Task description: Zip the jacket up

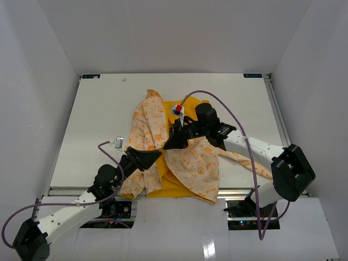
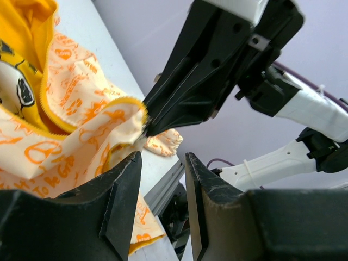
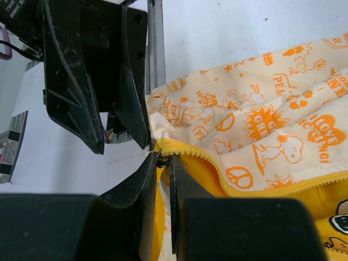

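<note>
R gripper (image 3: 163, 159) clenched on jacket (image 1: 196, 163) zip edge (image 3: 191, 154) at hem. L gripper (image 2: 163, 159) jaws parted, empty, fabric just beside its tip. Step, judged: mating zip ends. Next: L must grip opp. edge, align.

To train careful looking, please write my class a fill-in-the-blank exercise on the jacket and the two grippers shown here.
1. The jacket has a lining coloured ____.
2. The right gripper has its jaws ____ on the jacket's zipper edge.
3. The left gripper has its fingers ____, with nothing between them.
Missing words: yellow; shut; apart.
</note>
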